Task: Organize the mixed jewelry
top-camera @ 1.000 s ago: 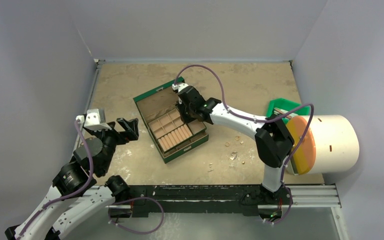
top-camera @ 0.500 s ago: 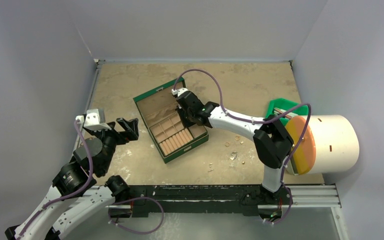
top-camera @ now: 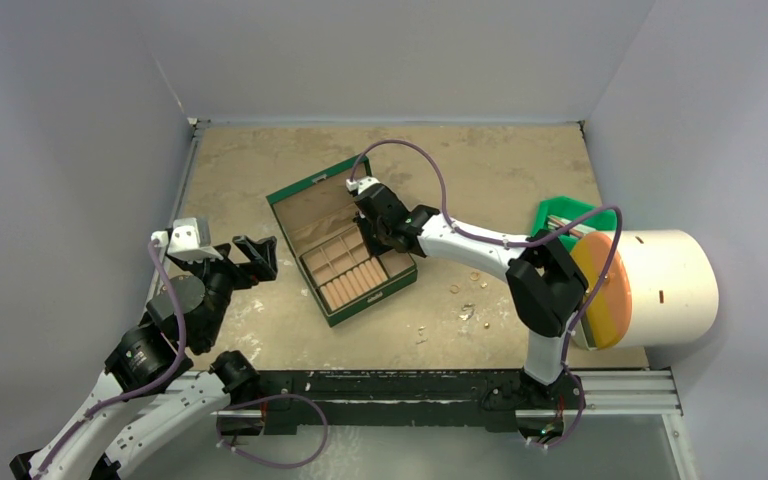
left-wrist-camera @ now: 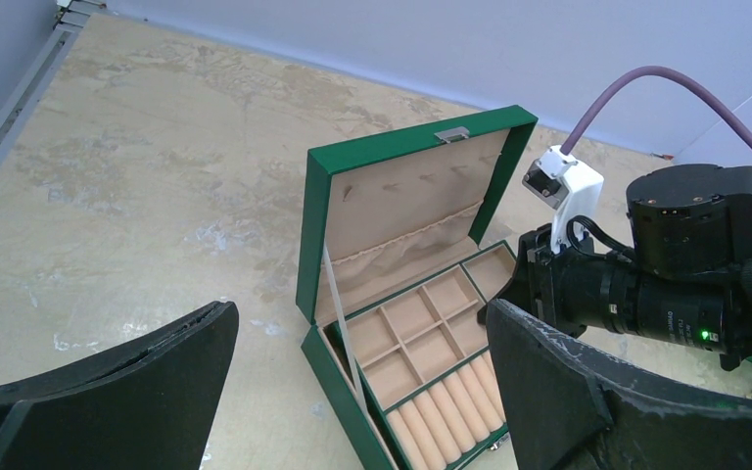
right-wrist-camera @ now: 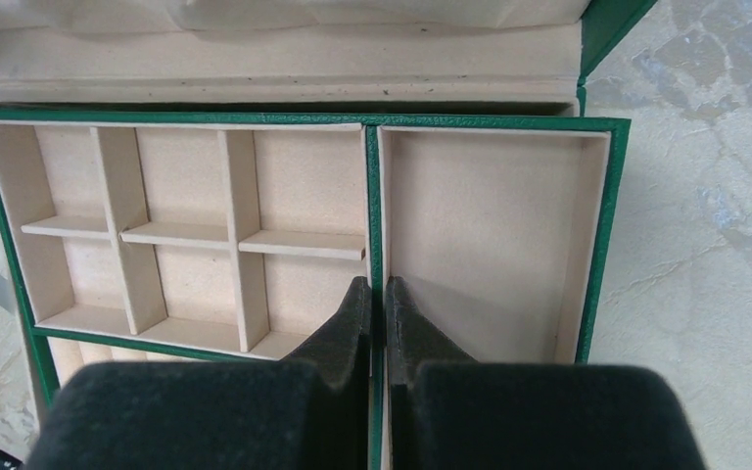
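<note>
Right end effector [right-wrist-camera: 373,294]: fingers were clenched almost together on the divider between the green box's [right-wrist-camera: 615,245] small cells and its large compartment.
Left end effector [left-wrist-camera: 360,318]: was released, fingers wide apart, left of the box.
Mixed jewelry [top-camera: 467,312]: lay scattered on the bench [top-camera: 260,160], right of the box.

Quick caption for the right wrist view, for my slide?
Right gripper, fingers pinched together on the divider in the green box; visible compartments empty.
</note>
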Robot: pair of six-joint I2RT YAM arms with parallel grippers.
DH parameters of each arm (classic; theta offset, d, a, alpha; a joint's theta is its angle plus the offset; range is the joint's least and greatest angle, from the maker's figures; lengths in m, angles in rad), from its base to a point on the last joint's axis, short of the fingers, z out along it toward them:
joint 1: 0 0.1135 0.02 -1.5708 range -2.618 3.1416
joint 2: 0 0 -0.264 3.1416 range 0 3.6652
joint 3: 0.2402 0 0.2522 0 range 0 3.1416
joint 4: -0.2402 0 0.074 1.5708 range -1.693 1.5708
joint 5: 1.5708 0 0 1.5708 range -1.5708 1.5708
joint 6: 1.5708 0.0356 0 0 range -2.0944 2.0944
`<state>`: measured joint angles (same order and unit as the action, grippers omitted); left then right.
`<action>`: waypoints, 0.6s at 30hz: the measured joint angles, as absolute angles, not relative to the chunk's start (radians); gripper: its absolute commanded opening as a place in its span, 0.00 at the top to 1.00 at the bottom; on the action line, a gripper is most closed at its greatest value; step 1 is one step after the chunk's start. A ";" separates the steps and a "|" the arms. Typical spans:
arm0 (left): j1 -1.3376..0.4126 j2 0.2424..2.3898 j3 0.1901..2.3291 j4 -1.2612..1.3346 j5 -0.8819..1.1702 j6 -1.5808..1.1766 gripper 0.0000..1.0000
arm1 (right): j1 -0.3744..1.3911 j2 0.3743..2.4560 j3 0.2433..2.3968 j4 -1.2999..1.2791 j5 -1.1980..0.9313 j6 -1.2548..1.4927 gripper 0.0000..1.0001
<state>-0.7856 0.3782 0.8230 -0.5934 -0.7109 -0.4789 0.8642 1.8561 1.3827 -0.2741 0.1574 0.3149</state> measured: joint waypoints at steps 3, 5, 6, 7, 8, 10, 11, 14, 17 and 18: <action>-0.786 0.378 0.823 -0.593 -0.711 -0.479 0.02 | 0.865 1.856 1.383 -0.271 0.145 0.316 1.00; -0.786 0.378 0.823 -0.593 -0.711 -0.479 0.02 | 0.868 1.856 1.383 -0.268 0.139 0.317 1.00; -0.786 0.378 0.823 -0.593 -0.711 -0.479 0.02 | 0.870 1.856 1.383 -0.265 0.137 0.318 1.00; -0.786 0.378 0.823 -0.593 -0.711 -0.479 0.02 | 0.872 1.856 1.383 -0.264 0.136 0.318 1.00; -0.786 0.378 0.823 -0.593 -0.711 -0.479 0.02 | 0.874 1.856 1.383 -0.262 0.137 0.318 1.00; -0.786 0.378 0.823 -0.593 -0.711 -0.479 0.02 | 0.875 1.858 1.383 -0.259 0.137 0.318 1.00; -0.786 0.378 0.823 -0.593 -0.711 -0.479 0.02 | 0.875 1.860 1.383 -0.258 0.136 0.318 1.00; -0.786 0.378 0.823 -0.593 -0.711 -0.479 0.02 | 0.875 1.865 1.383 -0.257 0.137 0.320 1.00; -0.786 0.378 0.823 -0.593 -0.711 -0.479 0.02 | 0.875 1.875 1.382 -0.253 0.138 0.321 1.00; -0.786 0.378 0.823 -0.593 -0.711 -0.479 0.02 | 0.875 1.880 1.382 -0.251 0.138 0.321 1.00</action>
